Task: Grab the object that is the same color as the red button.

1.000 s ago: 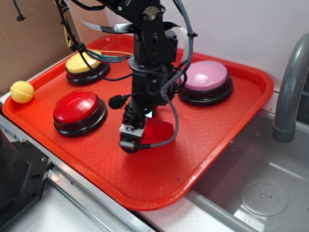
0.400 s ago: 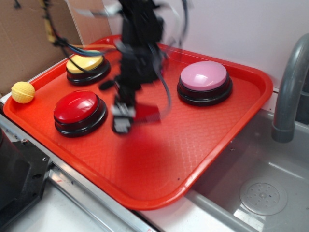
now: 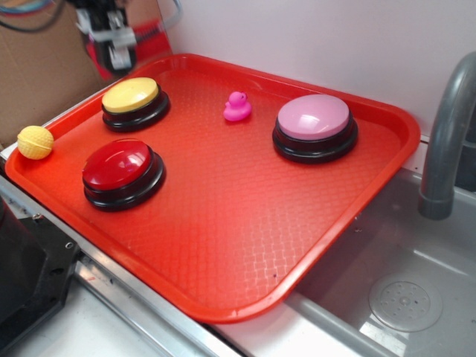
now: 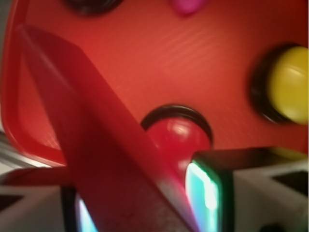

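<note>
Above the tray's (image 3: 357, 223) far left corner, the gripper (image 3: 115, 44) hangs high with its jaws clamped on the wedge (image 3: 145, 41), a matte red block whose flat slanted face fills the wrist view (image 4: 101, 145). Below lie the glossy red button (image 3: 119, 165) on its black round base, a yellow button (image 3: 131, 95), a pink button (image 3: 313, 117), a small pink duck (image 3: 237, 106) and a ribbed yellow ball (image 3: 34, 141) at the tray's left edge. A second ago the gripper was low over the tray's middle; it has since lifted away, uncovering the duck.
</note>
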Controlling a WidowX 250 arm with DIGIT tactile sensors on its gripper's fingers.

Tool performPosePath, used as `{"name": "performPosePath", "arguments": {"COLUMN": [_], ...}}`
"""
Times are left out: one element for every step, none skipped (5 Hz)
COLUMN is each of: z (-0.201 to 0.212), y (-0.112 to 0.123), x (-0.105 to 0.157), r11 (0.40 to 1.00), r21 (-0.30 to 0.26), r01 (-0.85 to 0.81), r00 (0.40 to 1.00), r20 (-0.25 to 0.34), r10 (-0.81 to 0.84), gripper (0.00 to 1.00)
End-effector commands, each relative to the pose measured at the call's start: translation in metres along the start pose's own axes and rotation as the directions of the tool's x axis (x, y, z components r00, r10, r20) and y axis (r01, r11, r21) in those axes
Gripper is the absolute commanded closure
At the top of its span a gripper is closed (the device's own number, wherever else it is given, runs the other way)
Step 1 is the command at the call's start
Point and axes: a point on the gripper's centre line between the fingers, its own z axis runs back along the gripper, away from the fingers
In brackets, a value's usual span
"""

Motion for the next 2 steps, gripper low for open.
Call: {"name": "performPosePath", "arguments": {"z": [0.0551,0.0571], "y": [-0.0377,-0.0431], "x": [-0.031,-0.0287], "r11": [0.99,0.989], "r21": [0.139,0.149], "r01": [-0.024,-0.011], "r00": [0.992,0.993], "r20": [0.124,0.122], "r10": [0.006,-0.007], "gripper": [1.0,1.0]}}
